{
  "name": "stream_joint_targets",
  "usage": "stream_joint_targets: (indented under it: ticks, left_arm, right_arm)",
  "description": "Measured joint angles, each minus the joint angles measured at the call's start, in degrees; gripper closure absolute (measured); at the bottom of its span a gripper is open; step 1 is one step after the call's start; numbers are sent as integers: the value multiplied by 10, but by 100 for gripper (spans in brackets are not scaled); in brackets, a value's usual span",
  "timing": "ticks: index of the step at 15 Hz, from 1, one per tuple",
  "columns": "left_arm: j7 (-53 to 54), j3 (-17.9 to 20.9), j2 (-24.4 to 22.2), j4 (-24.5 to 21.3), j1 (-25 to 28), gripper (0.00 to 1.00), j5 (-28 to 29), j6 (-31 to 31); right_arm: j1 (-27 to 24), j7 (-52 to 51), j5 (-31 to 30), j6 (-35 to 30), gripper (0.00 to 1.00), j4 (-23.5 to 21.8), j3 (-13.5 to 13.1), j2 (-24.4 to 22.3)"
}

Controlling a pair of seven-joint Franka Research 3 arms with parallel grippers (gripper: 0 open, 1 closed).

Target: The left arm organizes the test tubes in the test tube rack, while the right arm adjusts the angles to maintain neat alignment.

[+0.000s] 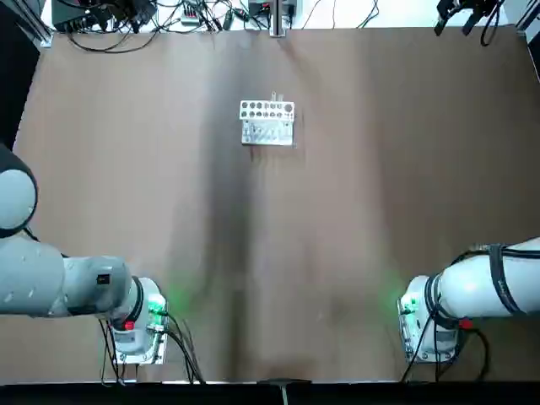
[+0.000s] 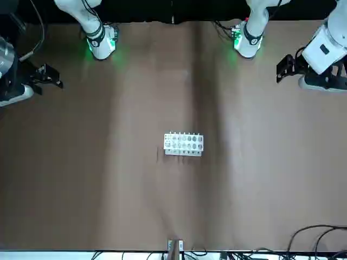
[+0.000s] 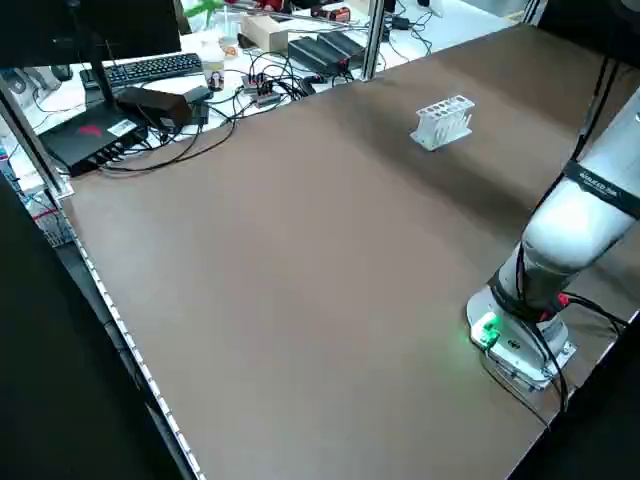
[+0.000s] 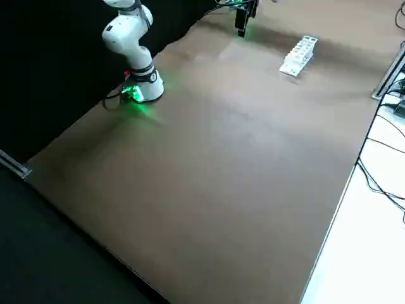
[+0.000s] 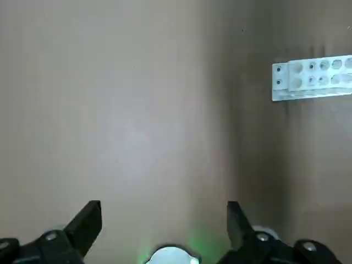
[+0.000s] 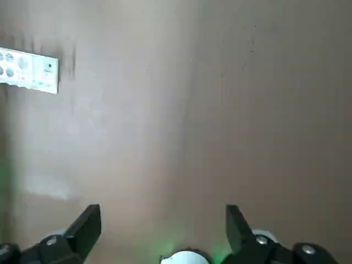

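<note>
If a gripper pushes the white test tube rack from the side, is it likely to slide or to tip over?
The test tube rack looks small and light, alone on the smooth table, so it probably slides. Pushed high on its narrow side, it might tip.

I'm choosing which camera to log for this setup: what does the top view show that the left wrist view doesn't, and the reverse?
Only the top view shows both arm bases at the near edge, the left arm, the cable-wrapped right arm, the whole test tube rack and the cables beyond the far edge. Only the left wrist view shows the left gripper with its jaws wide apart and nothing between them, high over the table. Both show the rack standing alone on the brown tabletop, though the wrist view cuts it off at the picture's edge.
</note>
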Motion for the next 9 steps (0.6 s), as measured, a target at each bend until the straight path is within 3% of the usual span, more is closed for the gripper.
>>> stream_joint_targets:
  ticks: [9]
  left_arm:
    - [-7, -3, 12, -3, -4, 0, -7, 1]
  right_arm:
    - [0, 0, 0, 0, 0, 0, 0, 0]
